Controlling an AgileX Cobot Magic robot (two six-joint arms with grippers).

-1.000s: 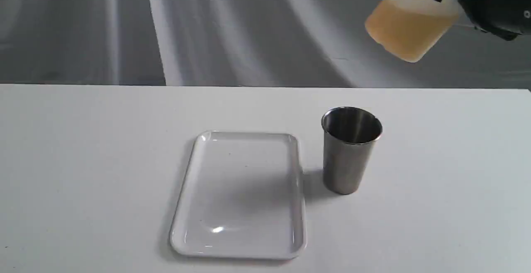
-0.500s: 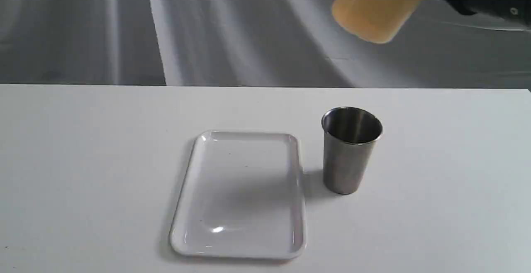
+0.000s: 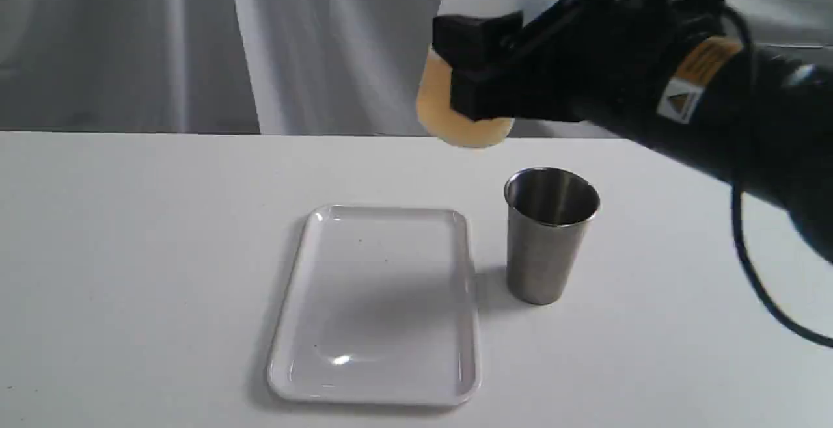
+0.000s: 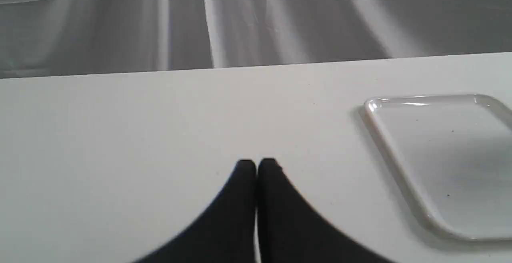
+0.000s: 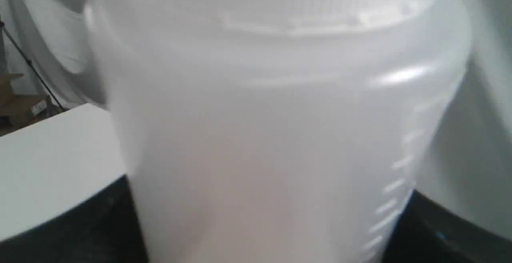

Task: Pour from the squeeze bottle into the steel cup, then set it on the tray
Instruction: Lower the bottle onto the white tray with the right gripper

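My right gripper [image 3: 478, 67] is shut on the squeeze bottle [image 3: 435, 106], held in the air above the table's far side, beyond the tray and left of the cup. Its amber-filled lower part and whitish upper wall show around the black fingers; nozzle and cap strap are hidden. The bottle's translucent white wall [image 5: 280, 127] fills the right wrist view. The steel cup [image 3: 550, 236] stands upright on the table, right of the white tray [image 3: 381, 304], which has nothing on it. My left gripper [image 4: 256, 165] is shut with nothing in it, low over the table left of the tray [image 4: 444, 155].
The white table [image 3: 130, 252] ends at a far edge in front of a grey draped backdrop. The right arm [image 3: 716, 103] and its dangling cable [image 3: 755, 272] hang above and to the right of the cup.
The right arm has carried the bottle left and down, from the upper right corner to a spot above the table's far side. Cup, tray have not moved.
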